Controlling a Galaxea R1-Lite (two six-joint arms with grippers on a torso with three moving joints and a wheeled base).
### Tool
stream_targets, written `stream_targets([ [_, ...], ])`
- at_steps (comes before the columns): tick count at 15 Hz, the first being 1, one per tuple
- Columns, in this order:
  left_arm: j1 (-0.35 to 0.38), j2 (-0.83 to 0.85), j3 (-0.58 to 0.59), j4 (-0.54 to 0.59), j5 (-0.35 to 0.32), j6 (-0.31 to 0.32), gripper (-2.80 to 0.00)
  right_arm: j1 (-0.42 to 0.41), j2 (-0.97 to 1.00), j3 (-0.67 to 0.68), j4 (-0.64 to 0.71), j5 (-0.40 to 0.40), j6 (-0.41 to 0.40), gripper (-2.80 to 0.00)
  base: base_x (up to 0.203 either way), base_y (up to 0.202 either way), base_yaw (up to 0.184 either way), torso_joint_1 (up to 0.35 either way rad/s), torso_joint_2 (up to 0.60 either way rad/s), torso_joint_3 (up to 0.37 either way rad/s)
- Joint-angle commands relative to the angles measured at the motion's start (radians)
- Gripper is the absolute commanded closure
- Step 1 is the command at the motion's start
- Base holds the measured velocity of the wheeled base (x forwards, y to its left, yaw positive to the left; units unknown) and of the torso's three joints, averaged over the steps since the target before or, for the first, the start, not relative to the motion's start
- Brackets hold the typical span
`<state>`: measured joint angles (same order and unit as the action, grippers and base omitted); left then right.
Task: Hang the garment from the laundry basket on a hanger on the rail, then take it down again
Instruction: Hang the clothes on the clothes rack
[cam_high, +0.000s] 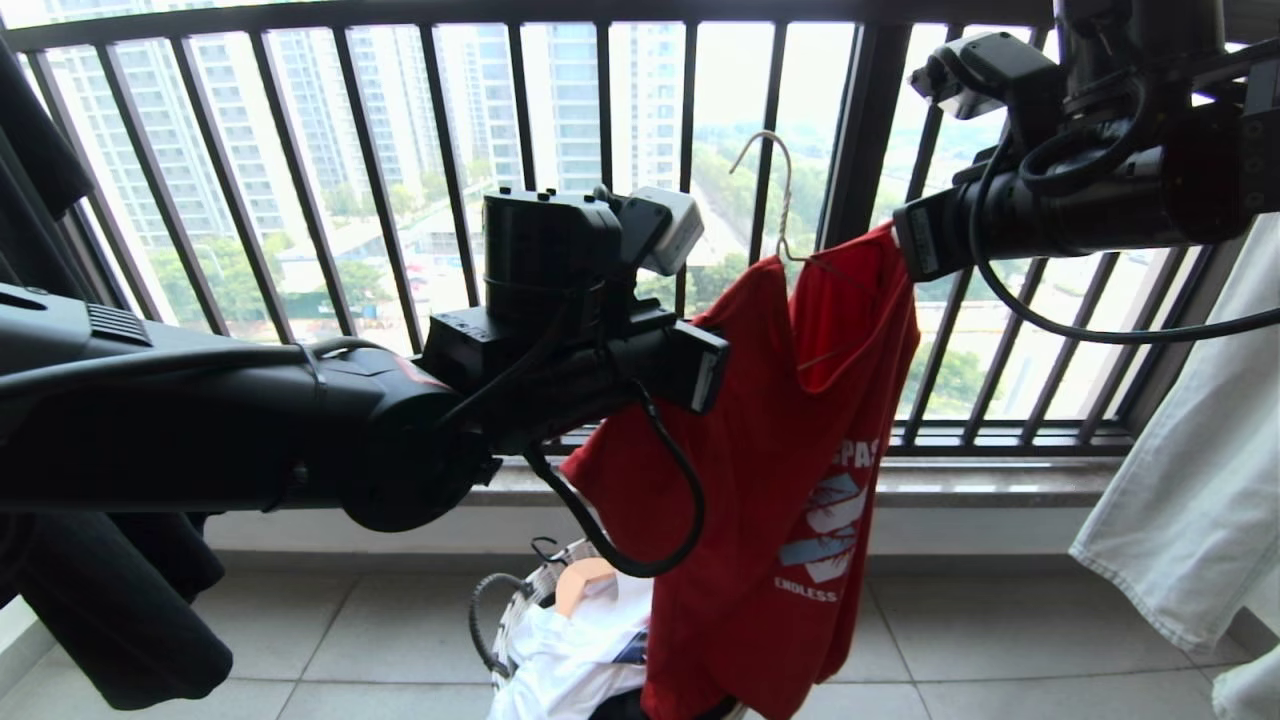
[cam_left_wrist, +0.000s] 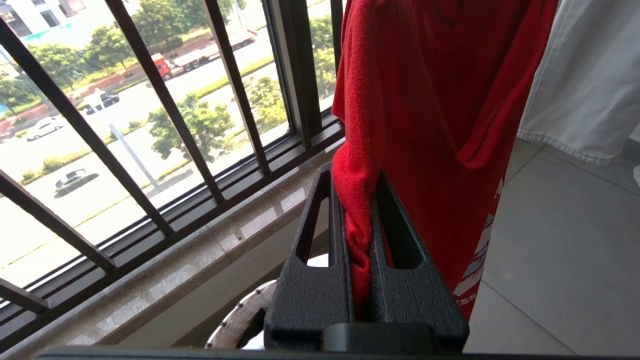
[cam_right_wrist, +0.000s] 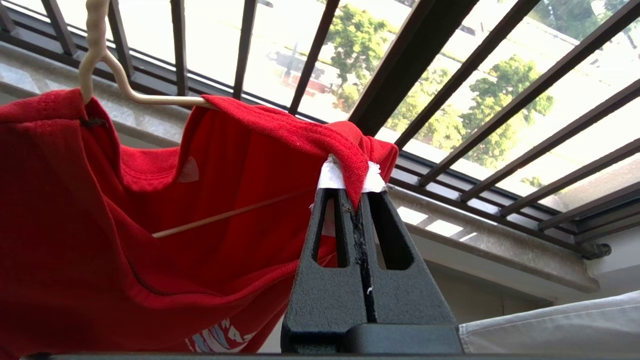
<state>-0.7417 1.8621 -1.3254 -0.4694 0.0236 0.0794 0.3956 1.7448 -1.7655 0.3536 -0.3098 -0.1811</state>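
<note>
Bright red printed T-shirt (cam_high: 790, 450) hanging on thin white wire hanger (cam_high: 775, 190), above round white-rimmed laundry basket (cam_high: 510, 610); left tool (cam_left_wrist: 361, 220) clenching shirt's left edge, right tool (cam_right_wrist: 356, 200) pinching shoulder on hanger's end, hook pointing up between arms, rail unseen

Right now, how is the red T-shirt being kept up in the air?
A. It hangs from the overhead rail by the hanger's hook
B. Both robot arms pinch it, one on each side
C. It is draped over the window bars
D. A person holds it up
B: the left gripper and the right gripper each have their jaws shut on the red T-shirt; the hanger hooks onto nothing.
</note>
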Motion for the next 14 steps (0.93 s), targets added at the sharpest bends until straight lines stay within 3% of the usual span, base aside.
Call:
stream_targets([
  [1,0.006,0.003,-0.016,0.006,0.015,0.003,0.00,-0.046,-0.009,-0.001,0.002,-0.003,-0.018,0.00,0.000,0.000,0.000,0.000,0.00,0.000],
  [4,0.013,0.002,-0.017,0.008,0.016,0.011,0.00,-0.094,-0.012,-0.003,-0.018,-0.021,-0.086,0.00,0.000,0.000,0.000,0.000,0.00,0.000],
  [8,0.008,-0.024,0.005,0.009,0.016,0.012,0.00,-0.115,0.044,-0.006,-0.180,-0.079,-0.197,0.00,0.000,0.000,0.000,0.000,0.00,0.000],
  [14,-0.046,-0.070,0.065,0.006,0.014,0.011,0.00,-0.111,0.088,-0.055,-0.208,-0.094,-0.217,0.00,0.000,0.000,0.000,0.000,0.00,0.000],
])
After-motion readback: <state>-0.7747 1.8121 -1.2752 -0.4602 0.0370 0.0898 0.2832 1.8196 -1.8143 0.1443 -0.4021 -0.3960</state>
